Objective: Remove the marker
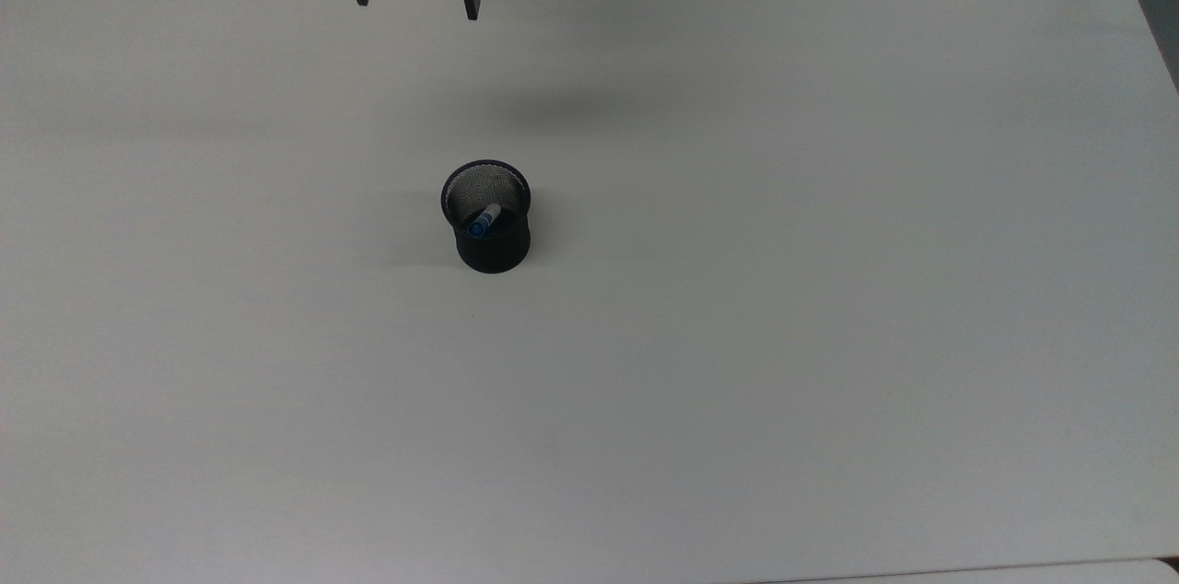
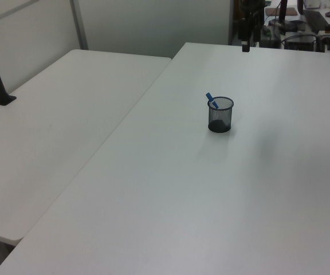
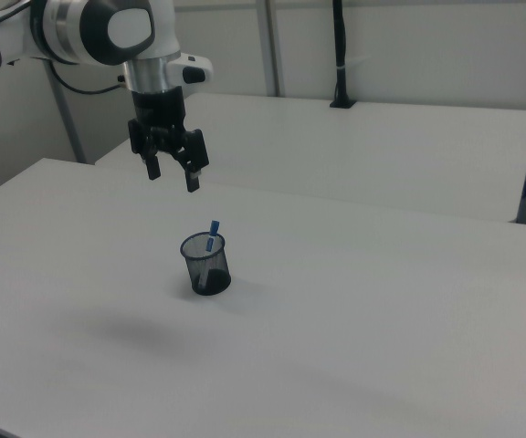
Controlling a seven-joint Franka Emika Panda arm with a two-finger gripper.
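The claw (image 3: pixel 172 175) hangs high above the tabletop (image 1: pixel 829 289) with its two fingers spread wide and nothing between them. In the top view it sits over the tabletop's far edge, well apart from the cup (image 1: pixel 488 220) that stands near the middle.

The step in hand looks like the approach, and nothing has been grasped yet. To do it well, the arm should likely travel across first, staying high, until the claw is directly over the cup's mouth, and only then come down. The marker (image 3: pixel 213 232) leans rather than standing straight, so the fingers would best straddle the raised blue end on either side and close on that exposed part above the rim. Coming down too far or off-centre risks striking the rim and tipping or dragging the light mesh cup. The lift should then follow the marker's own slant, or go straight up slowly, so that the lower end clears the wall without catching.

The marker is slim and pen-shaped, with a white body and a blue end. In the right view that blue end pokes up just past the rim. The rest lies inside the dark mesh cup, resting against its wall.
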